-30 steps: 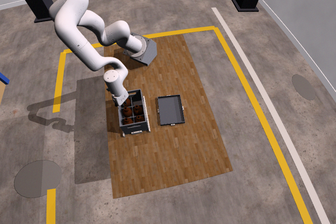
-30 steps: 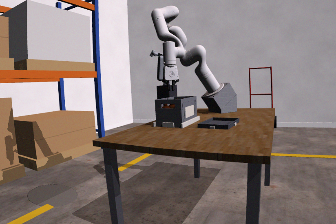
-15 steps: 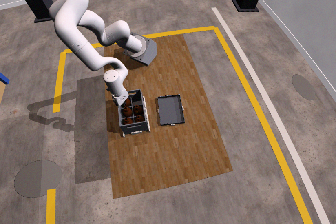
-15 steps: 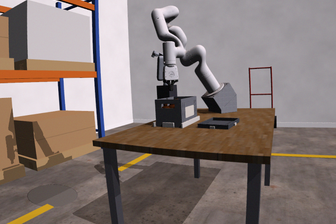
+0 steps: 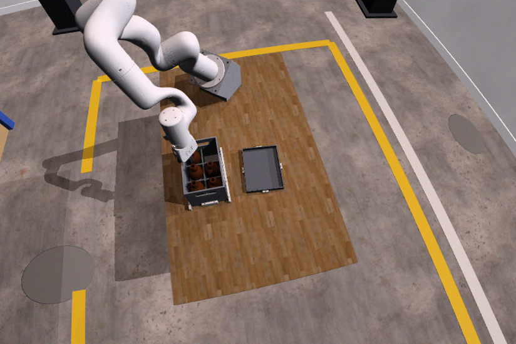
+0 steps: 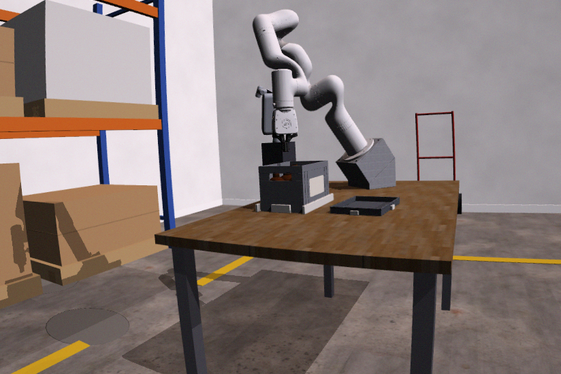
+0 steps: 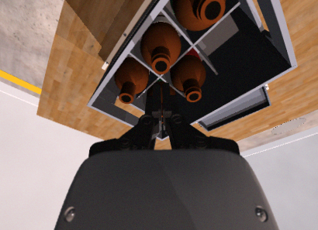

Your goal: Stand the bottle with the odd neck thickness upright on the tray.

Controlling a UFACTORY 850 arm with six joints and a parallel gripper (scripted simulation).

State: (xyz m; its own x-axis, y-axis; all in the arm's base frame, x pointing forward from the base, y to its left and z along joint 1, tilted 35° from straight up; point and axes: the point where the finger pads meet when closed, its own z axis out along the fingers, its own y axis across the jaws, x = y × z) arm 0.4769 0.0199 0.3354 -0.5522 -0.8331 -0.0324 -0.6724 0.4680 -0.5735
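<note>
My gripper (image 6: 285, 148) (image 7: 161, 94) is shut and empty, its tips pressed together above the crate (image 5: 197, 199) (image 6: 280, 193) (image 7: 284, 34). Several brown bottles stand in the crate's compartments. In the top view one bottle (image 5: 195, 172) is at the middle left, with another bottle (image 5: 211, 168) to its right. The wrist view shows bottle mouths around the fingers: one bottle (image 7: 158, 42) straight ahead, one bottle (image 7: 132, 77) to the left, one bottle (image 7: 188, 73) to the right. The space behind the fingers is hidden. The tray (image 5: 262, 168) (image 6: 357, 209) (image 7: 233, 112) holds no bottle.
The crate's back right compartment shows no bottle in the top view. Low white brackets (image 5: 209, 203) stand around the crate, and small ones around the tray. The wooden table (image 5: 266, 240) (image 6: 316, 229) carries both. The robot's grey base (image 5: 229, 81) is at the back.
</note>
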